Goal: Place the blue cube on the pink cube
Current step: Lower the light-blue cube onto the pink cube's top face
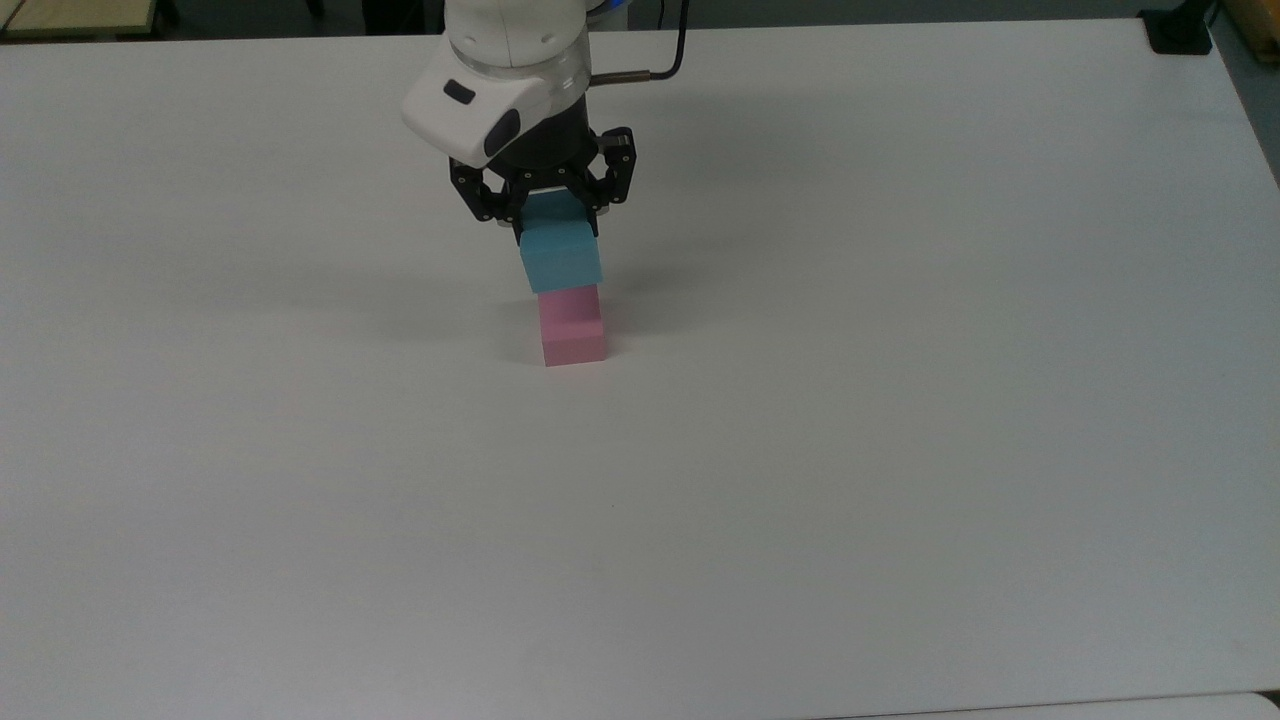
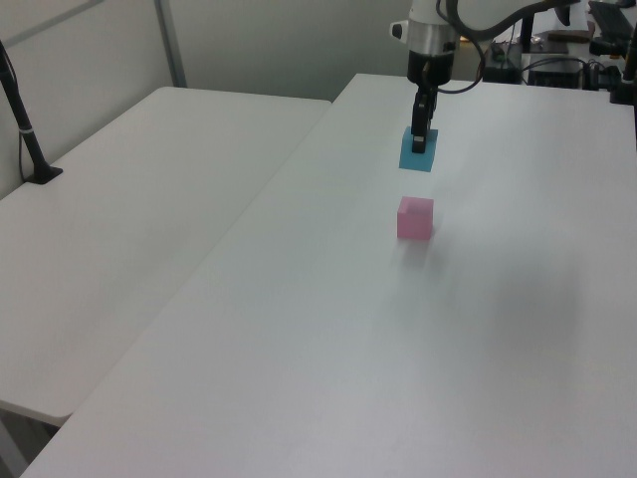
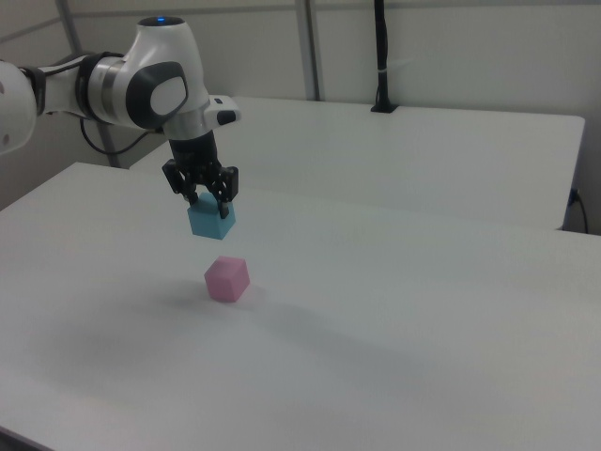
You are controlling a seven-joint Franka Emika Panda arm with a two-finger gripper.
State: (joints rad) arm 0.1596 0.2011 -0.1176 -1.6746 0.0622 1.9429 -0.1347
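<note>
Top view: claw clamped on blue cube, which overlaps the far edge of pink cube on white surface. Left view: blue cube hangs clear above and beyond pink cube. Right view: blue cube airborne, offset from pink cube. Risk: releasing before centring, so it lands on an edge and topples.

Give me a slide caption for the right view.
Gripper holds small sky-blue cube above pastel pink cube.
</note>
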